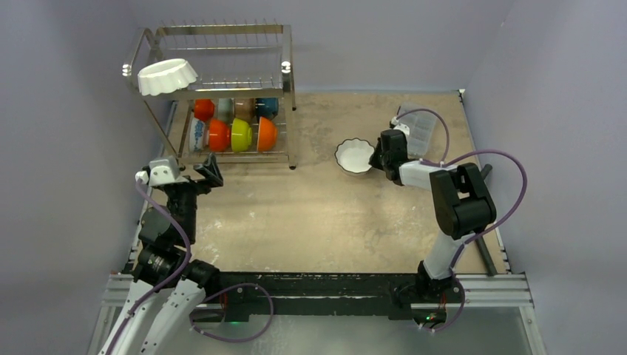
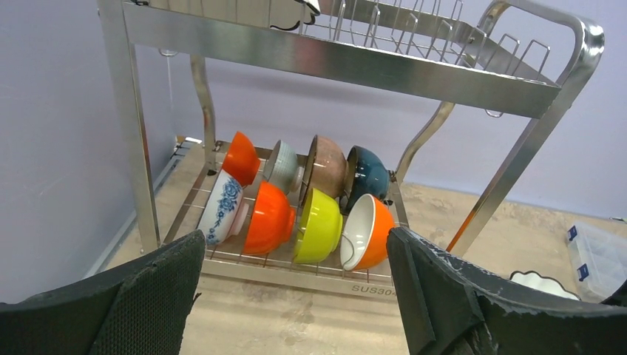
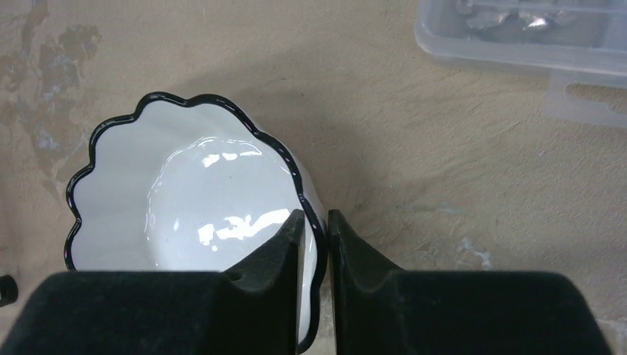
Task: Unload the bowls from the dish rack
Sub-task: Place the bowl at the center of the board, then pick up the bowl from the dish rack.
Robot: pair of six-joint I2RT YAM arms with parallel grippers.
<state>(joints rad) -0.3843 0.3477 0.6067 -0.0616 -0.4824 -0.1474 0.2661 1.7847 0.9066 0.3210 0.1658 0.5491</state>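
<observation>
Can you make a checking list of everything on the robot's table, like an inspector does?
Surface: tan table, mottled and scuffed.
Job's things: dish rack holds eight bowls on edge in its lower tier, a white scalloped bowl on top; a dark-rimmed bowl sits upright on the table.
Clutter: clear plastic box, far right.
Grippers: left gripper open, empty, facing the rack; right gripper astride the dark-rimmed bowl's rim, grip unclear.
Cables: purple cables loop along both arms.
Surroundings: plain grey-violet walls; metal rail at the near edge.
</observation>
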